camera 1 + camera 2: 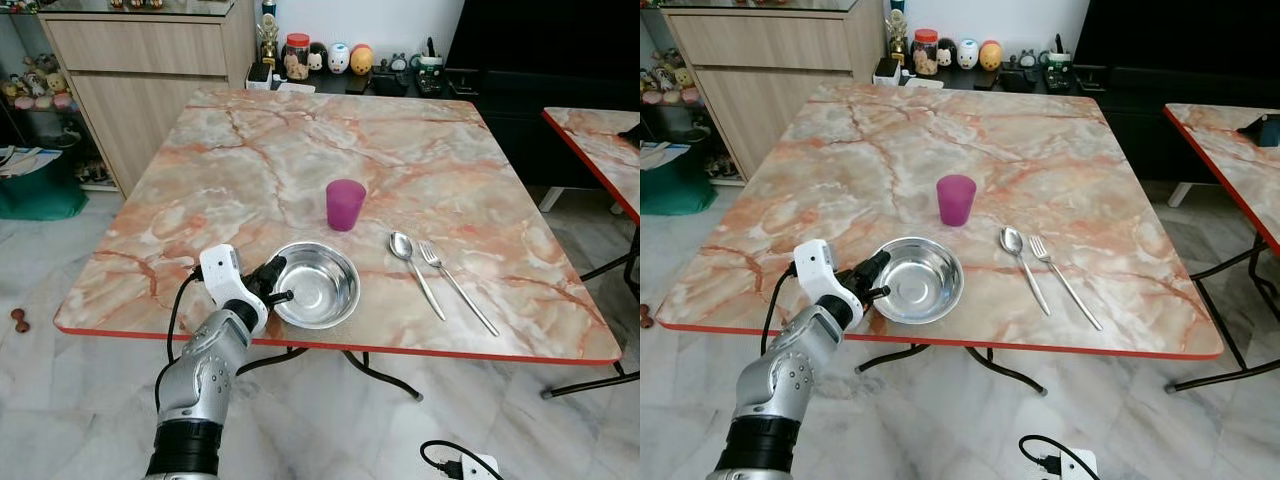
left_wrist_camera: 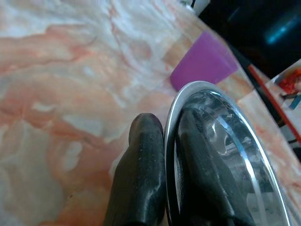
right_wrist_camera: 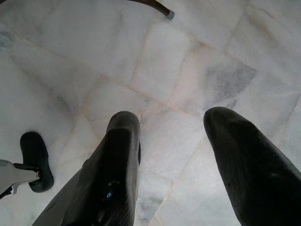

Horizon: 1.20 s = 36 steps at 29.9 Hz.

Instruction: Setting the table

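Left gripper (image 1: 277, 283) is closed on the rim of the steel bowl (image 1: 322, 285): in the left wrist view one finger (image 2: 141, 174) sits outside the wall, the other inside, with the rim pinched between them.

The bowl sits on the marble tabletop (image 1: 300, 150) close to the near edge, somewhat toward the near-left corner. The grip is on the bowl's left side, so the bowl's body lies to the right of the gripper, toward the cutlery.

Purple cup (image 1: 345, 204) stands just beyond the bowl, toward the middle of the tabletop, apart from it. Spoon (image 1: 414, 270) and fork (image 1: 456, 285) lie side by side to the right of the bowl, with their handles running toward the near edge and slanting right (bowl to spoon: near, not touching).

Left arm reaches up from below the near edge, forearm rising, wrist level with the tabletop.

Right gripper (image 3: 171, 155) hangs idle over the floor tiles (image 3: 188, 70), fingers well spread and holding nothing.

Judgement: the left arm is the working one, and any further shift of the bowl is a slide or lift by the pinched rim.
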Motion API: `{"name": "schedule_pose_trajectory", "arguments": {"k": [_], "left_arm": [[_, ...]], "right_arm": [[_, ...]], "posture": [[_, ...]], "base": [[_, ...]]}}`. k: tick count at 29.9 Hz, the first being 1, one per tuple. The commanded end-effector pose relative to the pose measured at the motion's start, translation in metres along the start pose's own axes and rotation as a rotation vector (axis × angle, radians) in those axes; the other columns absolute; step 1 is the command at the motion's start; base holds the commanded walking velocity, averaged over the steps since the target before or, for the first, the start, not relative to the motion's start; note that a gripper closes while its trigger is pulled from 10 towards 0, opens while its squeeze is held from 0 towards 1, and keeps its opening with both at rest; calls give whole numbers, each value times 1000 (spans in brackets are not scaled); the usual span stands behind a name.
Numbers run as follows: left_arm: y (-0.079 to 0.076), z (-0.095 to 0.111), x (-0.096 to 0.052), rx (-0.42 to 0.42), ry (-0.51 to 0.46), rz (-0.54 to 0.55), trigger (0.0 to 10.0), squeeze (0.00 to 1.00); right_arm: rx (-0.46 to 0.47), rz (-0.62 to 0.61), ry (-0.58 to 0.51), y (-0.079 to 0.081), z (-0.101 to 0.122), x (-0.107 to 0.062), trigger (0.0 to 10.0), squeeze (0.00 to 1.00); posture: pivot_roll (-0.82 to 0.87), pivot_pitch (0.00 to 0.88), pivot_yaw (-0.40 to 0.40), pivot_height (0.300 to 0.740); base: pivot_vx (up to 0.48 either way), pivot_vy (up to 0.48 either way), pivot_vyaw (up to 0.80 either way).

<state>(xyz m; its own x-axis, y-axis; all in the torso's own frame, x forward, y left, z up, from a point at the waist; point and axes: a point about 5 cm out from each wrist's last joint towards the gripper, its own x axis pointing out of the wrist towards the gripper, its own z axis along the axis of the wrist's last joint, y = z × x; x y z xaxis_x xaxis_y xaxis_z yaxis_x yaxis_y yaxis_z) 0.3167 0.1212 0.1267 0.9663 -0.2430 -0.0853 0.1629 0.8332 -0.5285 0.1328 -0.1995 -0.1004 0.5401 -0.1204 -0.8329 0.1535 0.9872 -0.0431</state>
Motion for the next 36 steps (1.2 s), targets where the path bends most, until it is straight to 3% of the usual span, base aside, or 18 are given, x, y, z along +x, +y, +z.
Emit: {"name": "schedule_pose_trajectory", "arguments": {"k": [1,8,11,16,36], "left_arm": [[-2,5,-3,-10,-33,-18,10000,0],[-1,4,-7,-34,-44,-12,10000,0],[-1,12,-8,-53,-93,-11,10000,0],[2,20,-11,21,-140,17,10000,0],[-1,26,-9,20,-177,28,10000,0]], "right_arm": [[-1,-14,12,-4,-3,-1,10000,0],[0,-18,13,-4,-4,-1,10000,0],[4,-23,12,-5,-5,-1,10000,0],[14,-32,8,-6,-4,-1,10000,0],[22,-30,3,-6,-3,-1,10000,0]], "posture": [[129,0,-73,731],[127,0,-73,731],[127,0,-73,731],[129,0,-78,731],[125,0,-79,731]], "base": [[0,0,0],[0,0,0],[0,0,0],[0,0,0],[0,-37,0]]}}
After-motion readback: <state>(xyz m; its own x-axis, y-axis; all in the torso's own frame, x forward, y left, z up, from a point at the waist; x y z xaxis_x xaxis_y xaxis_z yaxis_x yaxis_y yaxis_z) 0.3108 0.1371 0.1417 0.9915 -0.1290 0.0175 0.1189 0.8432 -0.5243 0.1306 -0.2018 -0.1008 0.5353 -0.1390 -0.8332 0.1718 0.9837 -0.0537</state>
